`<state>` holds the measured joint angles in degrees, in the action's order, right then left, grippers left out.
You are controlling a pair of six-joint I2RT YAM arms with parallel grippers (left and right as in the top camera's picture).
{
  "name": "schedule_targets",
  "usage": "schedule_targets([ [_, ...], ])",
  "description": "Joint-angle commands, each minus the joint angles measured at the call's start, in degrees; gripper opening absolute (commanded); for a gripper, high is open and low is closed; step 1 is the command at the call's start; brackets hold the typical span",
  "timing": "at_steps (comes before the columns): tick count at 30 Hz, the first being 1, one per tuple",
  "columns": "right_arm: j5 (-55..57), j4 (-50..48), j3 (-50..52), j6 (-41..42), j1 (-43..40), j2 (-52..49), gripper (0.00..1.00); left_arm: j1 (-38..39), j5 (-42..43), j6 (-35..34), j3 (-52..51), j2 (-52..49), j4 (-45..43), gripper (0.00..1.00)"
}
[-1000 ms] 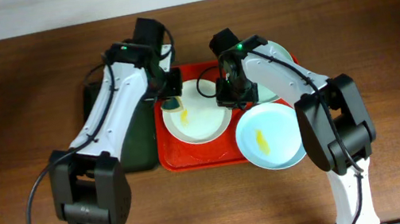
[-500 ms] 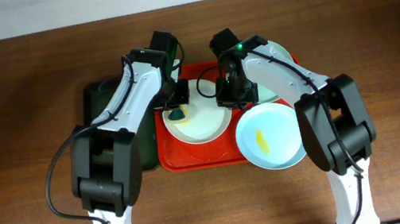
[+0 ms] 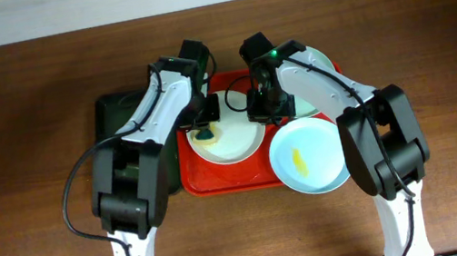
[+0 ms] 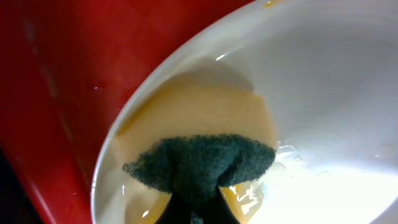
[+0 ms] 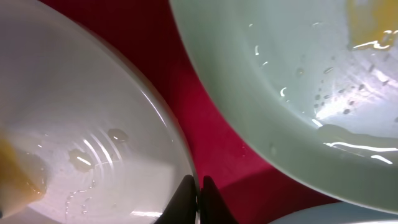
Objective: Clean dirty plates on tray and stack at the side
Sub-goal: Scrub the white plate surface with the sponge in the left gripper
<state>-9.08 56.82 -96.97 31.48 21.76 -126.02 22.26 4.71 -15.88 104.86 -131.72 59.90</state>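
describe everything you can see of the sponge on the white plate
The sponge is a soft-looking pale yellow block with a dark green scouring layer, which bunches where the left end effector pinches it. It lies tilted against the inner left side of the white plate, amid wet yellowish smears; the plate sits on the red tray.

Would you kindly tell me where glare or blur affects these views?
Left wrist: the white plate burns out to glare at lower right, and the sponge looks soft. Right wrist: bright streaks on the wet pale green plate, everything soft. Overhead: evenly lit and sharp.
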Motion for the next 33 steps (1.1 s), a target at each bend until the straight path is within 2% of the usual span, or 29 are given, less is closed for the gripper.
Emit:
schedule_targets([
  [1, 0.09, -0.24, -1.18, 0.94, 0.00, 0.17, 0.04, 3.50, 11.34, 4.11, -0.70, -4.46, -0.87, 0.00],
  [5, 0.09, -0.24, -1.18, 0.94, 0.00, 0.17, 0.04, 2.93, 14.69, 4.22, 0.46, -4.44, -0.63, 0.00],
  [12, 0.09, -0.24, -1.18, 0.94, -0.02, 0.17, 0.04, -1.22, 14.34, 4.20, 6.45, -0.15, 3.04, 0.00],
  [15, 0.09, -0.24, -1.18, 0.94, -0.02, 0.17, 0.04, -2.78, 10.51, 4.15, 6.73, 3.54, 5.05, 0.00],
  [20, 0.07, -0.15, -1.07, 0.94, 0.00, 0.17, 0.04, -2.78, 4.98, 4.11, 6.12, 4.17, 8.41, 0.00],
  [33, 0.07, 0.42, -0.81, 0.96, 0.04, 0.17, 0.04, -1.92, 4.04, 1.33, -2.73, 4.13, 1.36, 0.00],
])
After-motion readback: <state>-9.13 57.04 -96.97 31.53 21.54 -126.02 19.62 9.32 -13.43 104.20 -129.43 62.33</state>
